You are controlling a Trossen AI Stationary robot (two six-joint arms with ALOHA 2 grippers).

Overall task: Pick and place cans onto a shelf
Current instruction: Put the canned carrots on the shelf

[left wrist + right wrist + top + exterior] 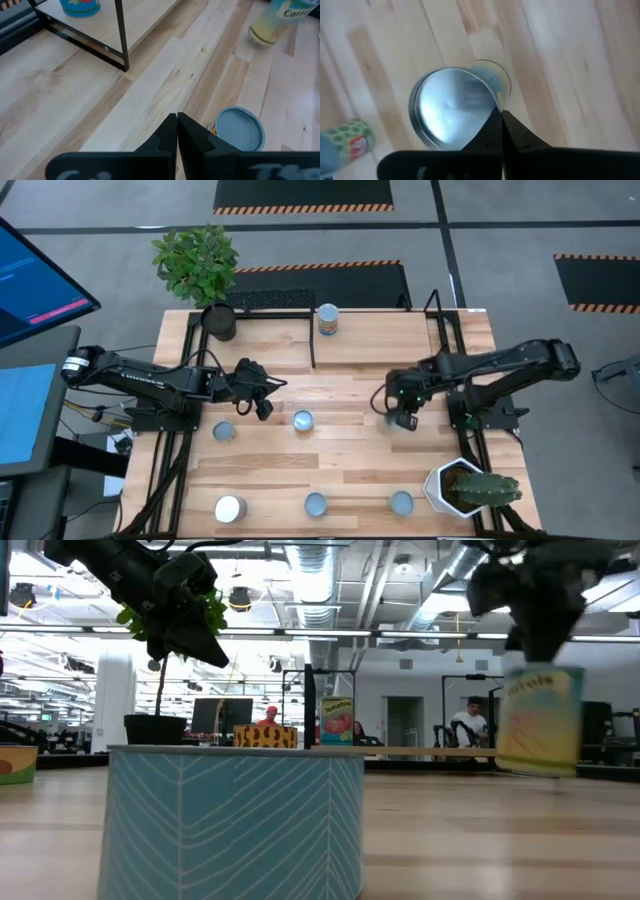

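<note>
Right gripper [401, 418] mid-table right, fingers pinched on rim of a yellow-labelled can [540, 720], lifted off the wood. Left gripper [262, 406] closed, empty, left of centre. One can [327, 319] on shelf [300, 313], far side.

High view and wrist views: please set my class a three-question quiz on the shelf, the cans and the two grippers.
1. True or false: the shelf holds three cans.
2. The left gripper is: A open, B shut, C out of view.
3. Which gripper has its tips at the rim of the silvery can?
Key: 1 false, only one can stands there. 2 B. 3 the right gripper.
</note>
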